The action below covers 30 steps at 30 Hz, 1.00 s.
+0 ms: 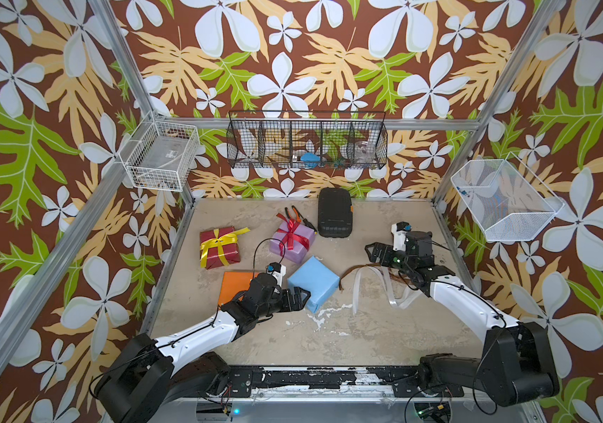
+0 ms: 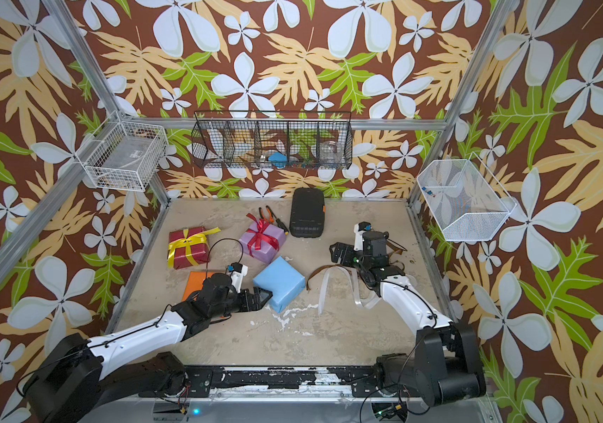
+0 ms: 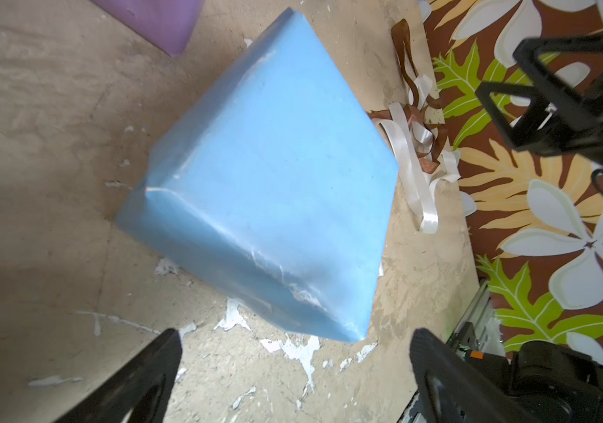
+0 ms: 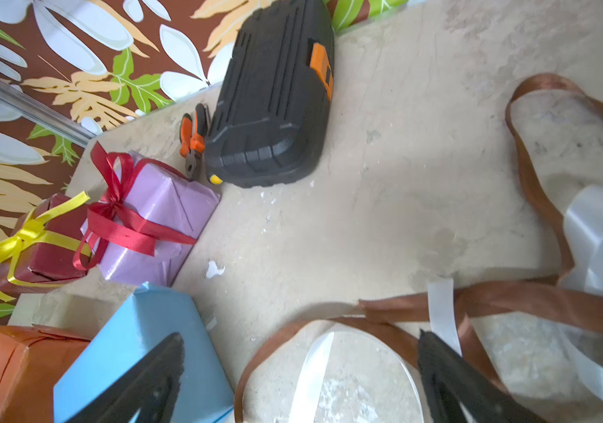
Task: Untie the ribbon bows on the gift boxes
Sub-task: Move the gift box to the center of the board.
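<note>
L gripper (image 1: 300, 295) jaws spread wide, facing lt-blue box (image 1: 312, 284). R gripper (image 1: 370, 253) jaws apart, nothing held, by loose brown ribbon (image 1: 353, 271) & white ribbon (image 1: 356, 291).

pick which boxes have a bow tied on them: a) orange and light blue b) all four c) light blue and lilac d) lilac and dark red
d: the lilac box carries a red bow and the dark red box a yellow bow. The light blue box and orange box are bare, and the brown ribbon and white ribbon lie loose.
</note>
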Each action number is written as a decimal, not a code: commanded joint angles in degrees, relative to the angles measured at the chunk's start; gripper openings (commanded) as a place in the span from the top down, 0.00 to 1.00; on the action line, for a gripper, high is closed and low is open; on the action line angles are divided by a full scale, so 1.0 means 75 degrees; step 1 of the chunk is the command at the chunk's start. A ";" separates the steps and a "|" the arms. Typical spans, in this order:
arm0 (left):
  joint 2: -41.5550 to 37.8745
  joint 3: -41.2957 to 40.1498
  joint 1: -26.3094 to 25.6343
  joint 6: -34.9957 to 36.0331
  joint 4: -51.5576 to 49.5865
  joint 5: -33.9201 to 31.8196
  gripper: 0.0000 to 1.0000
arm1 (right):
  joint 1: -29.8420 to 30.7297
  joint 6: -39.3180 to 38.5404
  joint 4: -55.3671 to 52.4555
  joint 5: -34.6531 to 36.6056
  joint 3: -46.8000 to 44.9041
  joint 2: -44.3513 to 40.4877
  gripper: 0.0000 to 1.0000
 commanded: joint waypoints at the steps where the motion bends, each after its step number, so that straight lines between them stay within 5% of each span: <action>1: 0.0359 -0.0101 -0.0235 -0.0860 0.1912 0.0496 0.00 | 0.0031 0.0085 0.0167 -0.0516 -0.0243 -0.0261 0.00; 3: 0.0776 0.0024 -0.0470 -0.1028 0.2371 0.0499 0.00 | 0.0031 0.0069 0.0084 -0.0658 -0.0364 -0.0396 0.00; 9: 0.2390 0.0631 -0.0895 -0.1496 0.3794 0.0596 0.00 | 0.0031 0.0155 0.0058 -0.0903 -0.1042 -0.0754 0.28; 16: 0.4008 0.2288 -0.0879 -0.0985 0.4230 -0.0483 0.00 | 0.0035 0.0388 0.0186 -0.0901 -0.1531 -0.1253 0.32; 23: 0.5519 0.4456 -0.0472 -0.0358 0.3208 -0.0586 0.00 | 0.0031 0.0380 0.0124 -0.0934 -0.1549 -0.1411 0.30; 26: 0.5814 0.4944 -0.0320 -0.0123 0.2838 -0.0516 0.00 | 0.0031 0.0313 0.0219 -0.0836 -0.1598 -0.1487 0.19; 27: 0.5838 0.5184 -0.0296 0.0069 0.2498 -0.0481 0.00 | 0.0029 0.0275 0.0164 -0.0668 -0.1585 -0.1496 0.02; 30: 0.5575 0.5723 -0.0303 0.0769 0.1470 -0.0437 0.00 | 0.0031 0.0201 0.0252 -0.0339 -0.1499 -0.1470 0.00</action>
